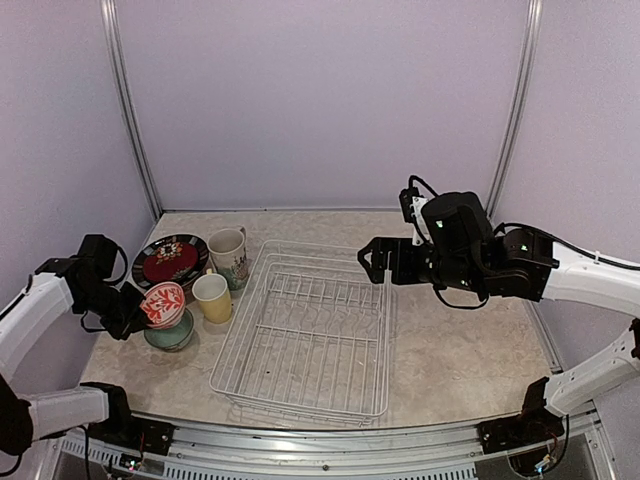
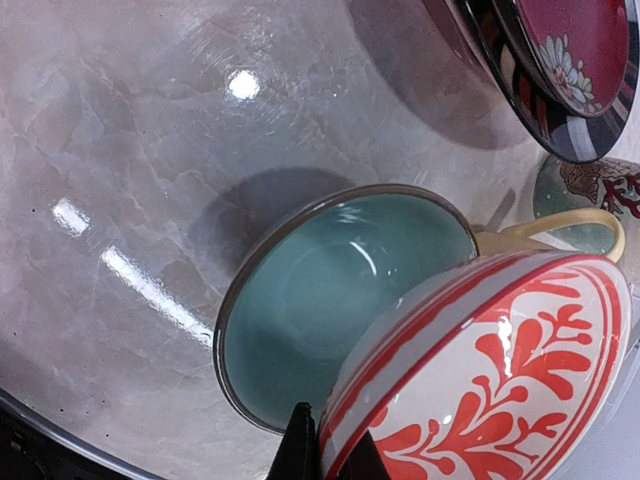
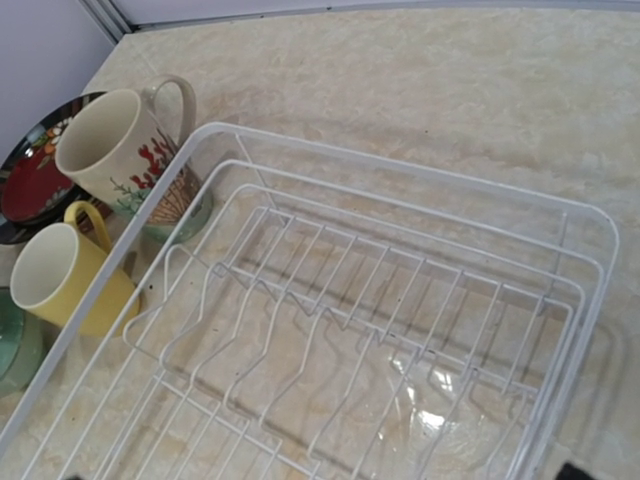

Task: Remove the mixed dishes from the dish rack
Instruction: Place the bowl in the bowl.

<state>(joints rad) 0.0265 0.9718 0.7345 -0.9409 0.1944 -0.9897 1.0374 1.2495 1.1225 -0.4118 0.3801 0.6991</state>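
Note:
The white wire dish rack (image 1: 305, 335) sits mid-table, and no dish stands in it (image 3: 400, 300). My left gripper (image 1: 140, 305) is shut on the rim of the red-and-white bowl (image 1: 163, 304), holding it tilted just over the pale-green bowl (image 1: 170, 334). In the left wrist view the gripper (image 2: 325, 445) pinches the patterned bowl (image 2: 500, 380) above the green bowl (image 2: 330, 300). My right gripper (image 1: 375, 262) hangs open above the rack's far right side, holding nothing.
Left of the rack stand a yellow cup (image 1: 212, 297), a tall white patterned mug (image 1: 229, 256) and a dark-rimmed red floral plate (image 1: 170, 260). The right wrist view shows the mug (image 3: 125, 150), the cup (image 3: 60, 275) and the plate (image 3: 30, 180).

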